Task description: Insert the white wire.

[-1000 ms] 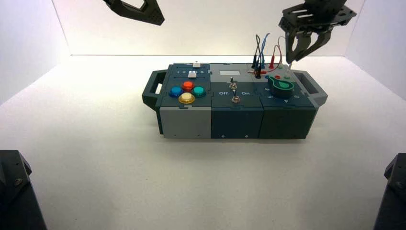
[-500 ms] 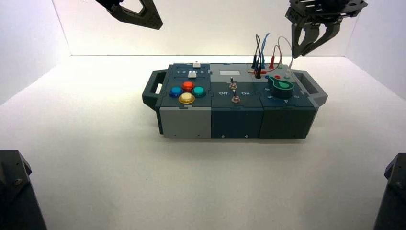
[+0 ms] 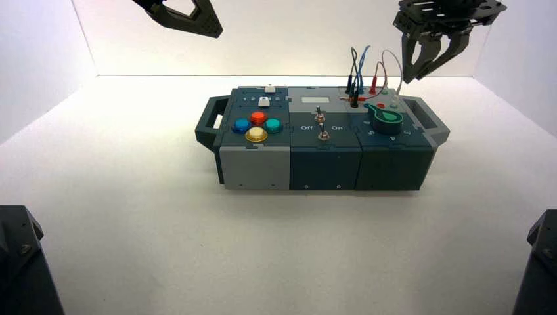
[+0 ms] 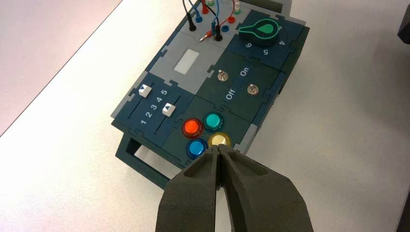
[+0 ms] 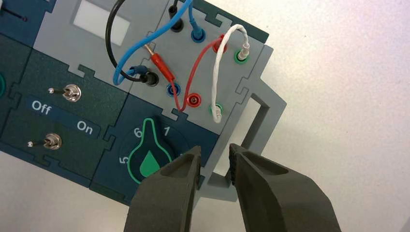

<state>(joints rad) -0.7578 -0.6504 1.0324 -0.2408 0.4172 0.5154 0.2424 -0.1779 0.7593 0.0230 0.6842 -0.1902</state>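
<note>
Where judged fully inserted, with white wire [image 5: 216,67] arched between green sockets [image 5: 237,60], called only for retreat of right gripper [image 5: 215,149], spread near box [image 5: 270,99]'s right side. Required nothing of left gripper [image 4: 219,147], closed near left side.

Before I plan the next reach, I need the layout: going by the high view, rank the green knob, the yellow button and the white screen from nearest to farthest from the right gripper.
From the right gripper:
1. Green knob: box's right side, in front of the wires.
2. White screen: middle section, toward the back.
3. Yellow button: left section, nearest the front.
</note>
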